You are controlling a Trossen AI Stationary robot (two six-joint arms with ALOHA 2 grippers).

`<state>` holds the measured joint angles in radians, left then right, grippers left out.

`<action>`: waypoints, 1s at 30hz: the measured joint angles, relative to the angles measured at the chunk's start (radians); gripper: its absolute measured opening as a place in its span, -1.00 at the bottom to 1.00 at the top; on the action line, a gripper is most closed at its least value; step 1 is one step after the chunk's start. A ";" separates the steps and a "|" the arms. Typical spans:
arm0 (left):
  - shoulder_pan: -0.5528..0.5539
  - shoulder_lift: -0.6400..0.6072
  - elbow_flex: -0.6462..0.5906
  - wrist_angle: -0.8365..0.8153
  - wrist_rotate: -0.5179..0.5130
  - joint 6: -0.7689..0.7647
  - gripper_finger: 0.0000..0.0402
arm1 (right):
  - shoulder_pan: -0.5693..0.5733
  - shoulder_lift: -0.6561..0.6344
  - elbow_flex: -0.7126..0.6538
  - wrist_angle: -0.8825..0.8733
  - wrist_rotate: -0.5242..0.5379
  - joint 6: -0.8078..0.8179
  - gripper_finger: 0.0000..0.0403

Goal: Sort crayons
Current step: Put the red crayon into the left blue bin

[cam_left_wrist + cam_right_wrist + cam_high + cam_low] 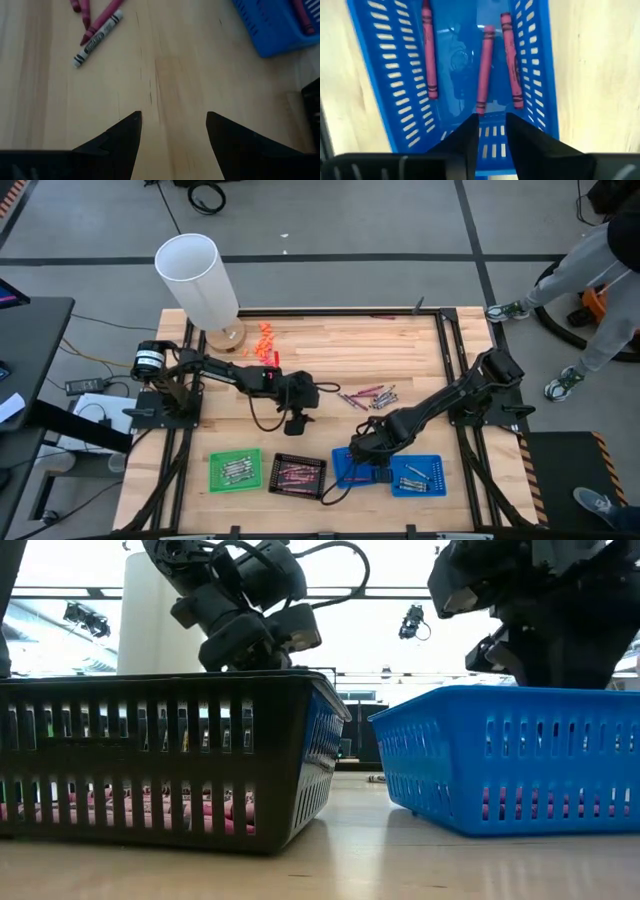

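- Loose wax crayons (367, 396), maroon, pinkish and silver-grey thin sticks, lie in a small scatter on the pale wooden table (330, 345), near its middle, between the two arms.
- Three pinkish-red crayons (485, 70) lie lengthwise on the floor of the left-hand blue slotted plastic basket (358, 471); the middle one ends just ahead of the right gripper.
- Right gripper (492, 131) hangs directly over that basket, fingers slightly parted, nothing between them.
- A second blue basket (420, 476) touching it holds a few silver-grey sticks.
- Black slotted basket (297, 474) sits near the front edge with pinkish sticks inside; green basket (235, 470) beside it holds grey ones.
- Left gripper (172, 131) hovers over bare wood near the table's centre, released and empty; a grey and a maroon crayon lie ahead of it, apart from the fingers.
- Tall white cylinder (198, 280) on a round wooden base stands at the far left corner; chunky orange pieces (265, 342) lie next to it.
- A person in grey clothing (590, 275) stands beyond the far right corner.
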<state>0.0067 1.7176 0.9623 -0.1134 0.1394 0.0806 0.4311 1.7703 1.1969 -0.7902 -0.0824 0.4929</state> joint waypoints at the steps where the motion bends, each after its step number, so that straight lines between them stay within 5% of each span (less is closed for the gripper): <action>1: -0.001 0.000 0.000 0.006 0.000 0.000 0.17 | -0.004 -0.008 0.000 0.000 -0.005 -0.004 -0.45; 19: -0.011 0.000 0.000 0.067 -0.001 0.013 0.17 | -0.100 -0.088 -0.009 -0.079 0.242 -0.124 -0.45; 30: -0.011 0.001 0.000 0.063 0.000 0.008 0.17 | -0.234 -0.088 -0.122 -0.072 0.248 -0.286 -0.49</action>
<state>-0.0040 1.7184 0.9623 -0.0509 0.1390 0.0887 0.1975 1.6823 1.0754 -0.8625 0.1659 0.2066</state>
